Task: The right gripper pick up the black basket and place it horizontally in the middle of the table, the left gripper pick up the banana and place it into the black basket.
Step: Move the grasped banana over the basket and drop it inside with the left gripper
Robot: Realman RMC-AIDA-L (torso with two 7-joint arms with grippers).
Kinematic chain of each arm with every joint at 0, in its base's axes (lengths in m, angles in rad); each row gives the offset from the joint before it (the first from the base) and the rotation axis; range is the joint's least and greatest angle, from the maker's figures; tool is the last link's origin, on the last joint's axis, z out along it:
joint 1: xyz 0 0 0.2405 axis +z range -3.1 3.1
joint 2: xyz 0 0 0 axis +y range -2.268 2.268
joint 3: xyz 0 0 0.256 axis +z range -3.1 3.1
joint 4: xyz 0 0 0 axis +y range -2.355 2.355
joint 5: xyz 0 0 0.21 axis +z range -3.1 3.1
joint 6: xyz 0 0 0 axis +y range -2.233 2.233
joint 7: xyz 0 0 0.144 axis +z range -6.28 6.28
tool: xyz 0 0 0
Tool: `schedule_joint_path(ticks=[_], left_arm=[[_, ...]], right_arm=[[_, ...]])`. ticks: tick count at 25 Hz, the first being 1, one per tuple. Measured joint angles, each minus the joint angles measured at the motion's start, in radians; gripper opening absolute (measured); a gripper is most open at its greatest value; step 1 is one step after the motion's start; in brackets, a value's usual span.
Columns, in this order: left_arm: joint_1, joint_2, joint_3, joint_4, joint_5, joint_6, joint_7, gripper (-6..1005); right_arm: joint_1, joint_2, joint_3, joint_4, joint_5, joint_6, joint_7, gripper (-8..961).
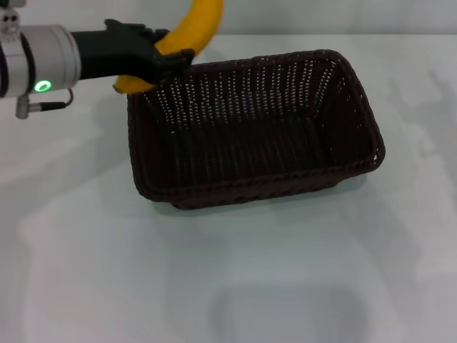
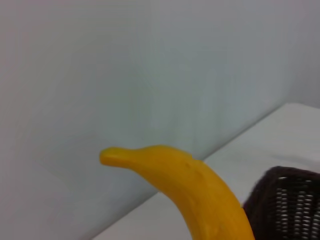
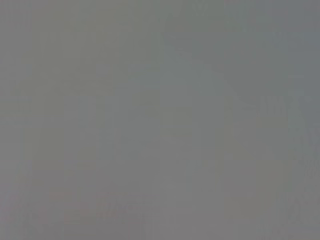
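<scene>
We see the left pincer (image 1: 163, 58) clamped on the banana (image 1: 191, 32), its black fingers closed around the lower part of the fruit, held in the air above the basket's far left corner. The banana curves up and away from the pincer toward the desk's far edge; in the left wrist view its stem end (image 2: 112, 156) points out over the desk with the fruit arching back toward the camera. Below and just beside it, the black basket (image 1: 253, 128) sits lengthwise across the middle of the white desk (image 1: 86, 271), its open inside holding nothing. The right pincer does not show; its wrist view is a plain grey blank.
</scene>
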Motion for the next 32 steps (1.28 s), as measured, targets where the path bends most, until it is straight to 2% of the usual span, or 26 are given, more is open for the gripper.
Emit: schedule_joint_path(ticks=[15,32], left_arm=[[-0.006,-0.003,0.163,-0.041,-0.12,-0.003,0.025,483],[0.006,-0.004,0.161,-0.052,-0.187,-0.022,0.015,489]], right_arm=[[-0.001,0.0,-0.007,0.001,0.0,-0.007,0.0,791],[-0.005,0.0,-0.011,0.001,0.0,-0.015,0.0,790]])
